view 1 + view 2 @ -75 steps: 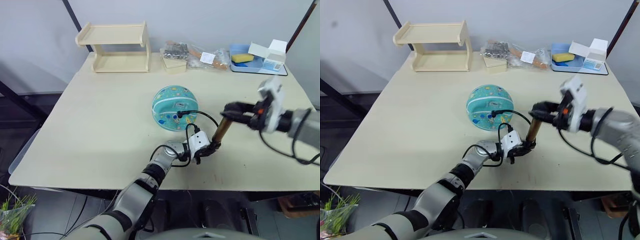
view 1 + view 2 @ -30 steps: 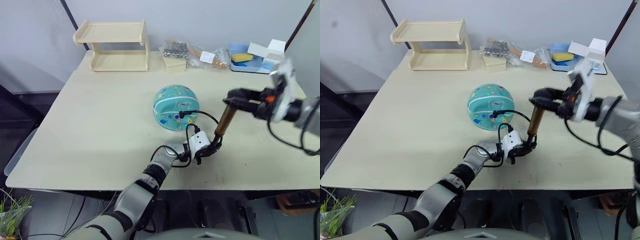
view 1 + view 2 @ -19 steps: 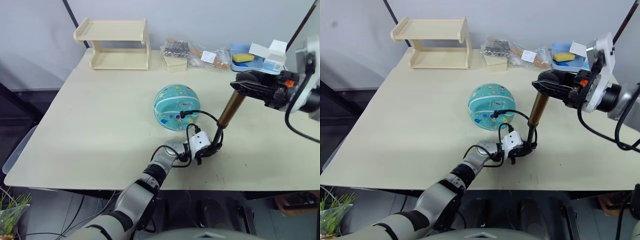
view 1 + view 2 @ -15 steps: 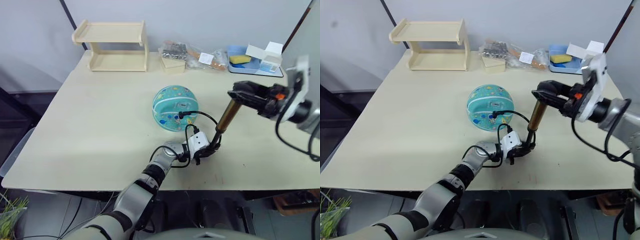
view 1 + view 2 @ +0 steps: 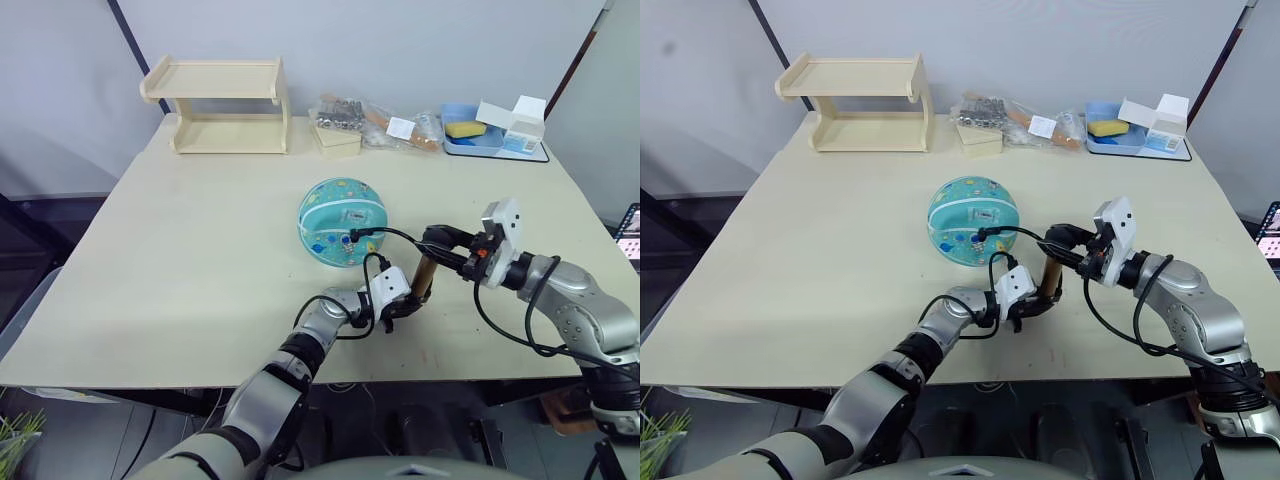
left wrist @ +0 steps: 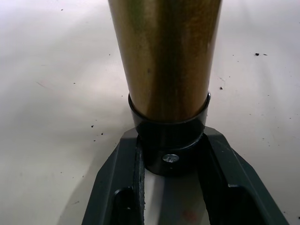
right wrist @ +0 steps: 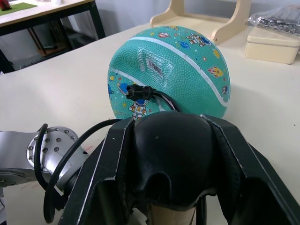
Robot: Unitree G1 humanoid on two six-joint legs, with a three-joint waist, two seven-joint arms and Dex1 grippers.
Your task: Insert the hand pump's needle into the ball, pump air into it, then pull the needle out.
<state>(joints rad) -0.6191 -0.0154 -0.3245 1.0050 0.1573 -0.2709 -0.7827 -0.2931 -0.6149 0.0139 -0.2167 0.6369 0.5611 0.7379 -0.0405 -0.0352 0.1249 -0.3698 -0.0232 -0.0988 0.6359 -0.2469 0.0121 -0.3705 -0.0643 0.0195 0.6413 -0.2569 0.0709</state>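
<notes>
1. One ball (image 5: 341,221), teal with cartoon prints, sits near the middle of the table (image 5: 180,260). It looks round and full to me, though I judge that only from its shape.
2. The hose (image 5: 395,236) loops from the pump to a black fitting pressed against the ball's near side, so I take it the needle is seated inside; the pin itself is hidden.
3. The pump (image 5: 421,276) stands just beside the ball toward me, its gold barrel tilted.
4. My left gripper (image 6: 169,165) is clamped on the pump's black base cap, fingers (image 6: 124,187) either side of it. I hold it there to pin the base to the table so the barrel cannot skid under the stroke.
5. My right gripper (image 7: 172,151) is closed round the black handle on top, which puts my push in line with the barrel. The handle sits low against the barrel, so I judge this the bottom of a stroke.
6. A wooden shelf (image 5: 218,104), bagged parts (image 5: 370,115) and a blue tray (image 5: 478,140) stand along the far edge, well apart from the work.
</notes>
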